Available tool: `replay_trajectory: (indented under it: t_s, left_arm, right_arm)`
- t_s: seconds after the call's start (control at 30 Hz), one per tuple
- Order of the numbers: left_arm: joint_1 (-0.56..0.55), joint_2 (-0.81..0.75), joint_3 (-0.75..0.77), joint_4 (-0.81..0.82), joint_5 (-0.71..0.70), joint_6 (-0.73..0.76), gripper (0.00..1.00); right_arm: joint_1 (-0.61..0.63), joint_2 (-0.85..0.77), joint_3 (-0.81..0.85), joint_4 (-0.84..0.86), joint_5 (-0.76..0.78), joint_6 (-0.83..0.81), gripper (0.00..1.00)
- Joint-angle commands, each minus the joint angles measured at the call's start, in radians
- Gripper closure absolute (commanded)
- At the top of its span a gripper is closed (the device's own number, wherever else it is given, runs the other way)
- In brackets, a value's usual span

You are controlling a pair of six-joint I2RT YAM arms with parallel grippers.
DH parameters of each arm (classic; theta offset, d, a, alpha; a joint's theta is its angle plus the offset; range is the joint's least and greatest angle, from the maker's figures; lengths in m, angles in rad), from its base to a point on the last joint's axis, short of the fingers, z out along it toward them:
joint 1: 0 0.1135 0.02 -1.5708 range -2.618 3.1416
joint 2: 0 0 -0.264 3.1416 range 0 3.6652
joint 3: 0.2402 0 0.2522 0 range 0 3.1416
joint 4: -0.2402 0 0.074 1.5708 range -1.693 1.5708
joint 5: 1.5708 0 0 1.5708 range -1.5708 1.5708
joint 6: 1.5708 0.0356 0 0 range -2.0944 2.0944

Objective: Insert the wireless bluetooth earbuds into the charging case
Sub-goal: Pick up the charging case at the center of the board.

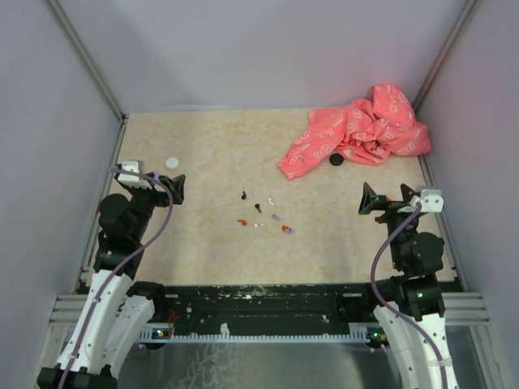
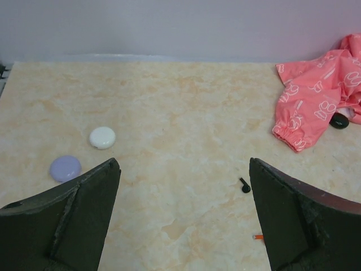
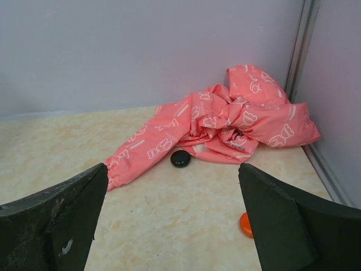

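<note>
Crumpled pink cloth [image 1: 357, 134], beige marbled table [image 1: 203, 247]

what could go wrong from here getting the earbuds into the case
1. The earbuds are tiny and scattered close together; the open left pincer or right pincer could likely flick one away or nudge its neighbours.
2. The black disc lies at the edge of the pink cloth, which might snag a finger.

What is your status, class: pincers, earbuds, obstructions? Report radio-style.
Left pincer, right pincer open, empty. Earbuds scattered mid-table, untouched. Pink cloth back right, apart from earbuds.
</note>
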Motion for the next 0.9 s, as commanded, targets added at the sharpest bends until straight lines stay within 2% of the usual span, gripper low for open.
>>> replay_trajectory:
  t_s: [0.0, 0.3, 0.57, 0.77, 0.87]
  left_arm:
    - [0.008, 0.064, 0.050, -0.003, -0.029, -0.030, 0.00]
    - [0.010, 0.387, 0.219, -0.184, -0.146, -0.027, 0.00]
    - [0.092, 0.708, 0.391, -0.284, -0.192, -0.036, 0.00]
    - [0.199, 0.897, 0.494, -0.285, -0.137, 0.032, 0.00]
    - [0.255, 0.972, 0.550, -0.304, -0.058, 0.089, 0.00]
  right_arm:
    - [-0.008, -0.018, 0.002, 0.053, -0.017, -0.007, 0.02]
    - [0.032, -0.044, -0.009, 0.055, -0.014, -0.009, 0.02]
    - [0.065, -0.068, -0.013, 0.049, -0.017, -0.013, 0.02]
    - [0.092, -0.077, -0.017, 0.052, -0.018, -0.018, 0.02]
    - [0.104, -0.078, -0.022, 0.058, -0.017, -0.020, 0.02]
